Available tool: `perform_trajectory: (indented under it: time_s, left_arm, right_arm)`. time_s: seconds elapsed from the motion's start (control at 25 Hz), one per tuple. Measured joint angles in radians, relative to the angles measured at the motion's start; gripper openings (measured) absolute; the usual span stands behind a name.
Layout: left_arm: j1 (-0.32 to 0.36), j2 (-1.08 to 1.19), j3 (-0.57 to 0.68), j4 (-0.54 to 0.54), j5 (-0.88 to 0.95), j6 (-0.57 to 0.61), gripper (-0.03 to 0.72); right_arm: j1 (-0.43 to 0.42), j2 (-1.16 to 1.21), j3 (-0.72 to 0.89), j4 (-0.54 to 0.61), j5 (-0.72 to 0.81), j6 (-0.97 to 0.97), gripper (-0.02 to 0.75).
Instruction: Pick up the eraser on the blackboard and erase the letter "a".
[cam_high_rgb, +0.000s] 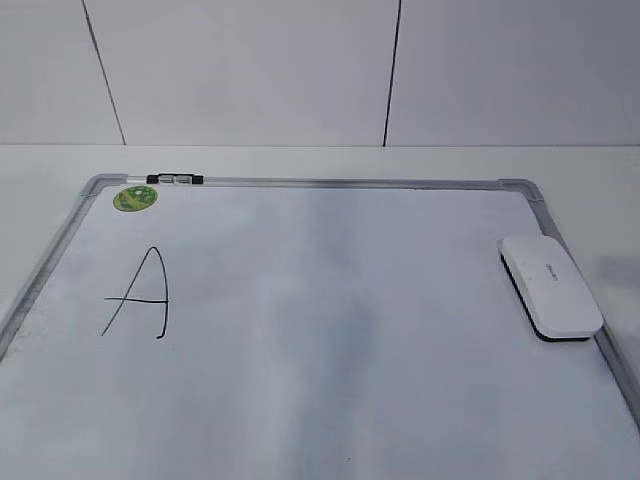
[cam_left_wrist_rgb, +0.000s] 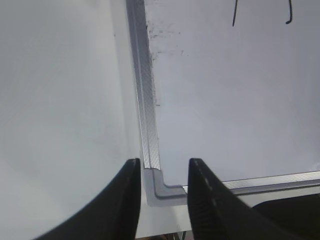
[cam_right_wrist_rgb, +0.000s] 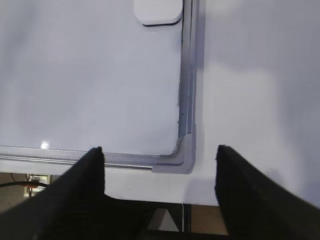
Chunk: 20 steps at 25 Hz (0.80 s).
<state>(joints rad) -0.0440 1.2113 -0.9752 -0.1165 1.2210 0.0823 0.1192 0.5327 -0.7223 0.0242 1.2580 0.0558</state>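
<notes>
The eraser (cam_high_rgb: 550, 285), a white rounded block, lies on the right side of the blackboard (cam_high_rgb: 350, 183) against its frame; its near end shows in the right wrist view (cam_right_wrist_rgb: 157, 11). A tall angular capital "A" (cam_high_rgb: 140, 292) is drawn at the board's left; its lower strokes show in the left wrist view (cam_left_wrist_rgb: 233, 15). No small lowercase "a" shows in any view. My left gripper (cam_left_wrist_rgb: 164, 162) is open and empty over the board's near left corner (cam_left_wrist_rgb: 160, 187). My right gripper (cam_right_wrist_rgb: 160, 149) is open wide and empty over the near right corner (cam_right_wrist_rgb: 182, 157). Neither gripper shows in the exterior view.
A round green sticker (cam_high_rgb: 134, 198) and a small black-and-clear marker (cam_high_rgb: 175, 179) sit at the board's far left corner. The board lies on a white table (cam_high_rgb: 590, 190) with a white wall behind. The table's near edge (cam_right_wrist_rgb: 150, 197) lies just below the board.
</notes>
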Motion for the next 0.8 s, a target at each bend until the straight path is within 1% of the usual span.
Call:
perform_trajectory:
  time_s: [0.24, 0.36, 0.56, 0.8]
  left_arm:
    - [0.000, -0.206, 0.012, -0.004, 0.014, 0.000, 0.236]
    - [0.000, -0.301, 0.012, -0.004, 0.016, 0.000, 0.235]
    - [0.000, -0.441, 0.012, -0.006, 0.022, 0.000, 0.235]
    - [0.000, -0.565, 0.025, -0.027, 0.035, 0.000, 0.235]
  right_arm:
    - [0.000, 0.000, 0.048, 0.004, 0.000, 0.001, 0.335]
    - [0.000, 0.000, 0.056, 0.004, 0.000, 0.001, 0.268]
    - [0.000, -0.013, 0.056, -0.024, 0.000, -0.012, 0.244]
    - [0.000, -0.126, 0.056, -0.061, 0.000, -0.023, 0.244]
